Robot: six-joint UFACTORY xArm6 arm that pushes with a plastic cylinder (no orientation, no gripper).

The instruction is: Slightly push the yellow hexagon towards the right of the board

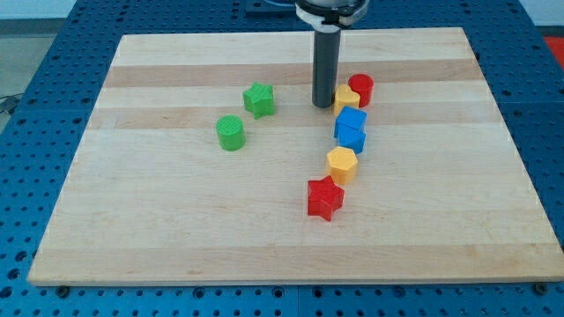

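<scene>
Nearest the camera: red star [324, 197], toward the view's bottom, well below my tip [324, 106]. Just above it and slightly to the view's right, touching or nearly so: yellow hexagon [342, 164], squat, six-sided, orange-yellow, flat top paler than its sides, lying below and a little right of my tip. Above that, touching it: blue block [351, 129], shape hard to make out. Right beside my tip on the view's right: second yellow block [345, 99], partly hidden, with red cylinder [361, 90] against its right. Left of my tip, apart: green star [259, 99]; farther left and lower: green cylinder [230, 132]. No fingers, only a dark rod resting on the wooden surface [176, 229].
</scene>
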